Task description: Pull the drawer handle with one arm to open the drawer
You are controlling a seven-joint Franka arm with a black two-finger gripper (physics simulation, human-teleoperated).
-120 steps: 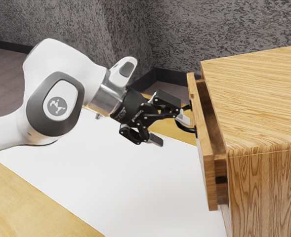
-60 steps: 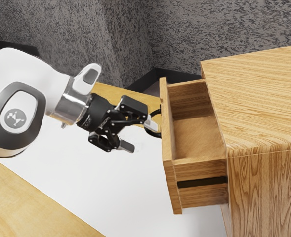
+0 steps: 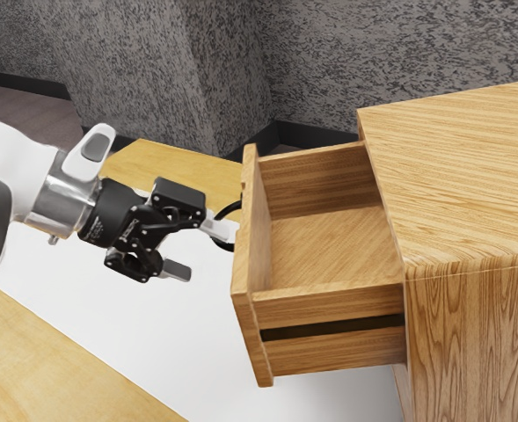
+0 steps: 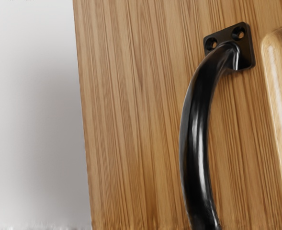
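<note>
We're reaching in from the exterior view's left with the tool [image 3: 204, 253] released and its fingers spread wide. The upper finger [image 3: 216, 228] is sitting right at the black drawer handle [image 3: 228, 211], and the lower one is hanging over the white surface [image 3: 153, 334]. The wooden drawer [image 3: 329, 251] is standing well out of the cabinet [image 3: 452, 176]. The wrist camera is looking close at the handle's curved bar on the drawer front [image 4: 131, 120].

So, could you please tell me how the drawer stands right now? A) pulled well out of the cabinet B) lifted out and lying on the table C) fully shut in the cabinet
A: the drawer juts well out of the cabinet, its inner floor in plain sight behind the front that bears the black handle.
</note>
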